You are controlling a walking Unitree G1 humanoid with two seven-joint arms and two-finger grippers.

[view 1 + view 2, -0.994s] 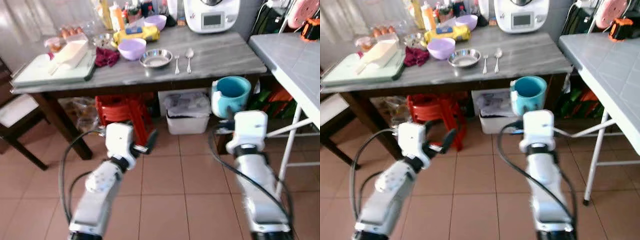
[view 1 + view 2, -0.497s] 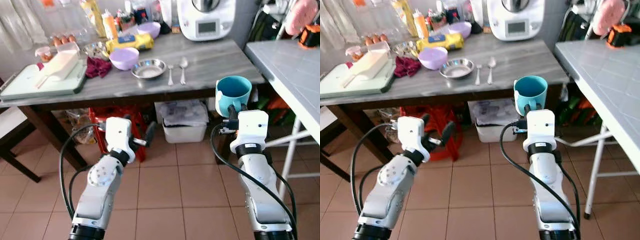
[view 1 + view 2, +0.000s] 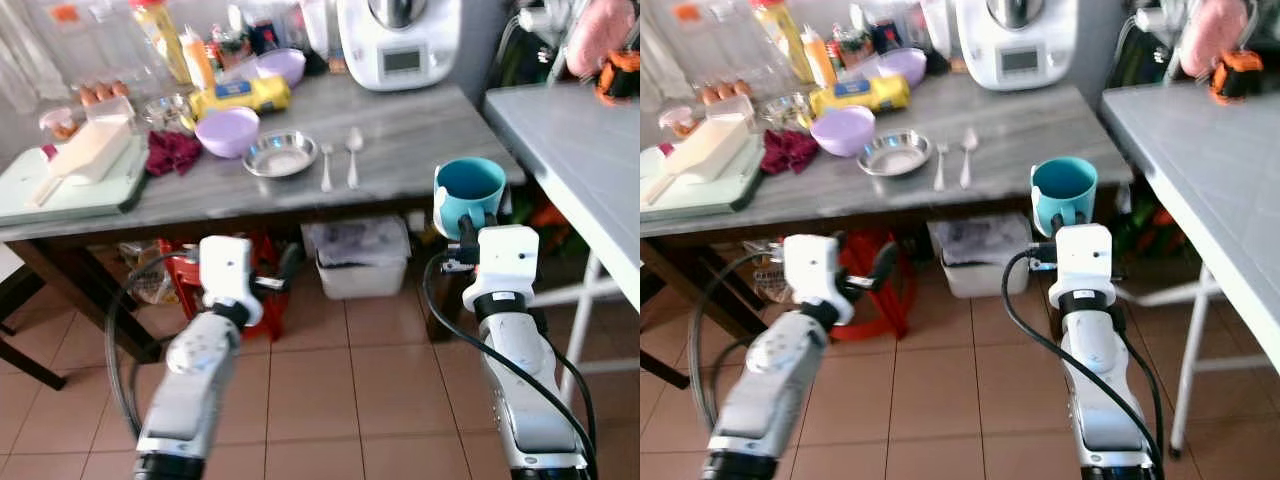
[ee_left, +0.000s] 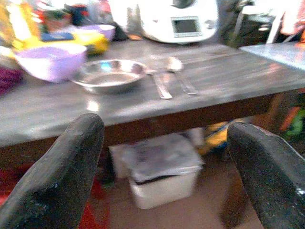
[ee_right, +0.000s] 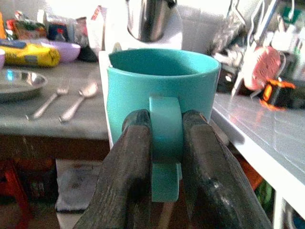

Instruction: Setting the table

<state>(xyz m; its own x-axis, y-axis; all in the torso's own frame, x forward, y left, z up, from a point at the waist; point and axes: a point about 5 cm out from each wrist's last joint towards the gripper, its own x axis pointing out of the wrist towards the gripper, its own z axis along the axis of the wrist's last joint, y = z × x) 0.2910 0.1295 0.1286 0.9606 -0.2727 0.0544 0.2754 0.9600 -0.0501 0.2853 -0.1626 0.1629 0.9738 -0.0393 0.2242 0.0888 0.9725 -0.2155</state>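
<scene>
The right gripper (image 5: 164, 157) is closed on the handle of the teal mug (image 3: 469, 190), one black finger on each side of the handle, and holds the mug upright just off the near edge of the grey table (image 3: 420, 120), at about 3 o'clock in the head view. The mug's rim sits well above the tabletop, close to the table's near right corner, with tiled floor (image 3: 340, 400) below it.

The left gripper (image 3: 284, 270) hangs lower, at about 8 o'clock, in front of the table edge; its two fingers (image 4: 62, 176) stand wide apart with nothing between them, pointed toward the table.

On the tabletop, toward 10 o'clock from the mug, a fork (image 3: 326, 165) and a spoon (image 3: 353, 155) lie side by side, just right of a steel bowl (image 3: 279, 154). The stretch of table between the spoon and the right edge is bare. Left of the bowl are a purple bowl (image 3: 228, 130), a dark red cloth (image 3: 172, 152) and a pale green tray (image 3: 70, 190). Farther back are a yellow packet (image 3: 240, 95), bottles (image 3: 180, 50) and a white appliance (image 3: 398, 40).

At 2 o'clock a second grey table (image 3: 580, 150) stands near the first, leaving a narrow gap between them beside the mug.
</scene>
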